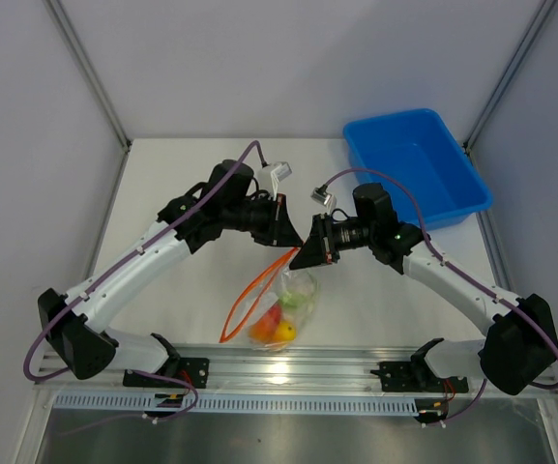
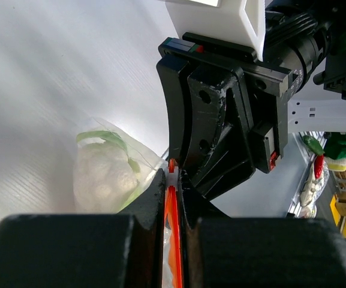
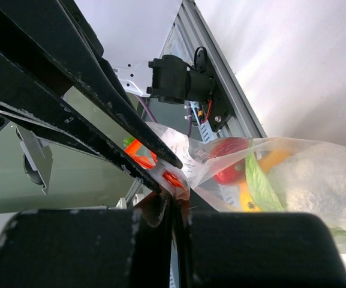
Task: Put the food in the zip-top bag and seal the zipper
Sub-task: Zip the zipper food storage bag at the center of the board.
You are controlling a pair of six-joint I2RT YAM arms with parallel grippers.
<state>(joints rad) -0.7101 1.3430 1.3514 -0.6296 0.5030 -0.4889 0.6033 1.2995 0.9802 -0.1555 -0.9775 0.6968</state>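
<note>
Both left tool (image 2: pixel 173 180) and right tool (image 3: pixel 174 201) clamp the thin orange-red zipper (image 1: pixel 256 288) of the clear plastic bag (image 1: pixel 300 290).
Toy foods (image 1: pixel 277 325) sag inside, near the worktop's (image 1: pixel 182 174) front edge; we fear their weight tugs it free.

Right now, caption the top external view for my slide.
Sealing step: left gripper and right gripper pinch the orange zipper of the zip-top bag, food inside; blue bin at back right.
</note>
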